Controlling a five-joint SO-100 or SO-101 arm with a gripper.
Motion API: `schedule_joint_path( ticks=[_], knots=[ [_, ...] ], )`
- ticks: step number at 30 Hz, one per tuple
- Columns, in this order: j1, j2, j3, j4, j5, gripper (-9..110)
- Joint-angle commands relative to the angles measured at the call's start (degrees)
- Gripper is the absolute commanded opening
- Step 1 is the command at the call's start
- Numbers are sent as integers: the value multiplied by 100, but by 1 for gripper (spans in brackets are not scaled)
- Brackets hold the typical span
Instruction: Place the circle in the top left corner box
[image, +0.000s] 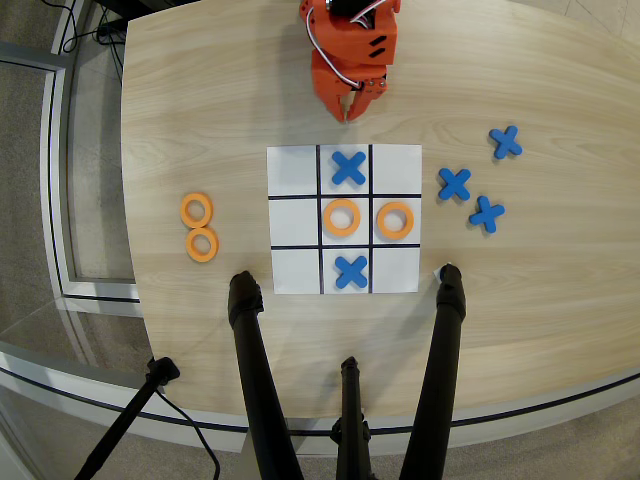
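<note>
Pale wood table (grey floor)

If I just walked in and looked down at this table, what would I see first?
Probably the white game board in the middle of the wooden table, with two orange rings and two blue crosses on it. Next, the bright orange end effector hanging just above the board's top edge, holding nothing. Two spare rings sit to the left and three crosses to the right.
</note>
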Motion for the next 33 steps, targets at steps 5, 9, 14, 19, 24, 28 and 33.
schedule_joint_path(
  ticks=[5, 9, 14, 19, 24, 28, 33],
  knots=[
    [79, -26, 316, 26, 35, 0],
    [141, -26, 316, 26, 35, 0],
    [97, -26, 316, 26, -18, 0],
    [211, -62, 158, -9, -53, 3],
    [510, -642, -659, 0, -114, 8],
    [967, -1512, -1477, -149, -378, 12],
    [1468, -2760, -2602, -352, -431, 12]
  ],
)
